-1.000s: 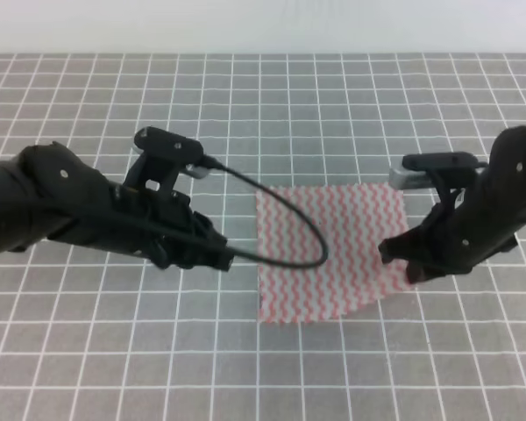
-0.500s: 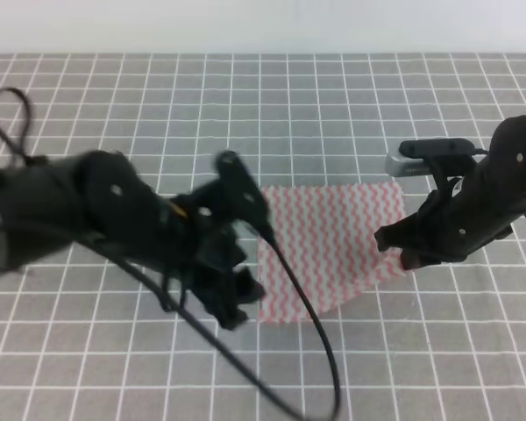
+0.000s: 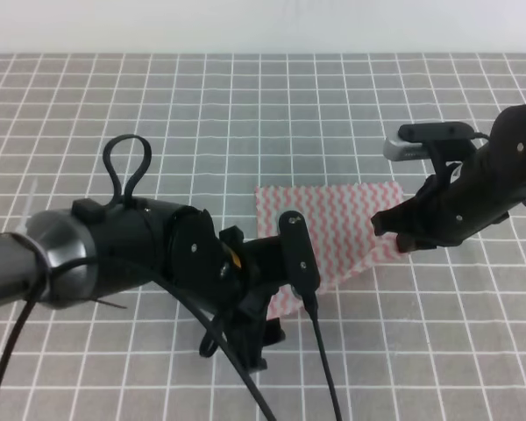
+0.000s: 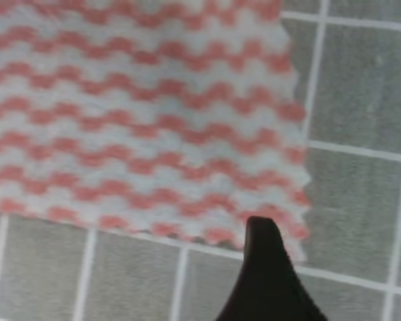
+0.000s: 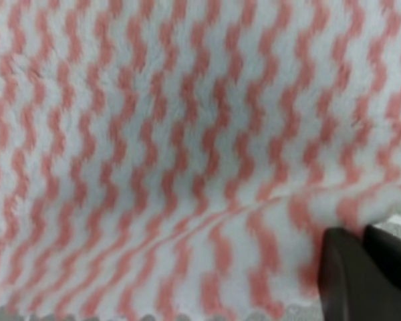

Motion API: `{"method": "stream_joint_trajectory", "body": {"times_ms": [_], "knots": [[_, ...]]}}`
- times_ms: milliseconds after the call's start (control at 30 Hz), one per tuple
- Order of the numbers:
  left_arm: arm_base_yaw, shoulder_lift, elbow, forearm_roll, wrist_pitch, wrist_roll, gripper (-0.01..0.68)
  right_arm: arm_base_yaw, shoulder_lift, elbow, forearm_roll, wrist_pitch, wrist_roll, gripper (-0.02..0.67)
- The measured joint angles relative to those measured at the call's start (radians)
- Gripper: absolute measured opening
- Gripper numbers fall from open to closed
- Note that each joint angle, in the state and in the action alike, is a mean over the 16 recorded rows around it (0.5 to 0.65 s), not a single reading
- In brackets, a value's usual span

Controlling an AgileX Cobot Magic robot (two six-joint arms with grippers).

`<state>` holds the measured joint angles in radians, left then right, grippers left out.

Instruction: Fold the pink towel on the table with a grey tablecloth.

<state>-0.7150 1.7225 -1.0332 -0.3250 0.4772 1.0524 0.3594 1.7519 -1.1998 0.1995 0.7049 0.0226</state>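
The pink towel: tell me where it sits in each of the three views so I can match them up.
Exterior high: the pink towel lies right of centre, between the two arms, its near-left part hidden by the left arm.
Left wrist: it fills the upper left, one corner beside the dark fingertip.
Right wrist: it covers nearly the whole picture, with dark fingers at lower right.
Shared landmark: its pink-and-white zigzag stripes.

Exterior high view, background: 1 plain wall (image 3: pixel 263 26) fills a narrow band along the top of the frame. Colour off-white, slightly bluish grey. Surface even, with soft, flat lighting. The band spans the full width from left edge to right edge. Its lower boundary is straight and level. Only this low strip of the wall falls inside the frame.
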Motion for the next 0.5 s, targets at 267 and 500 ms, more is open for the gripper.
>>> {"method": "stream_joint_trajectory", "body": {"times_ms": [267, 500], "knots": [[-0.003, 0.026, 0.000, 0.015, -0.046, 0.001, 0.426, 0.000, -0.003, -0.007, -0.002, -0.011, 0.000, -0.015], [-0.003, 0.046, -0.001, 0.017, -0.078, 0.003, 0.426, 0.000, -0.004, -0.007, -0.002, -0.023, 0.000, -0.015]]}}
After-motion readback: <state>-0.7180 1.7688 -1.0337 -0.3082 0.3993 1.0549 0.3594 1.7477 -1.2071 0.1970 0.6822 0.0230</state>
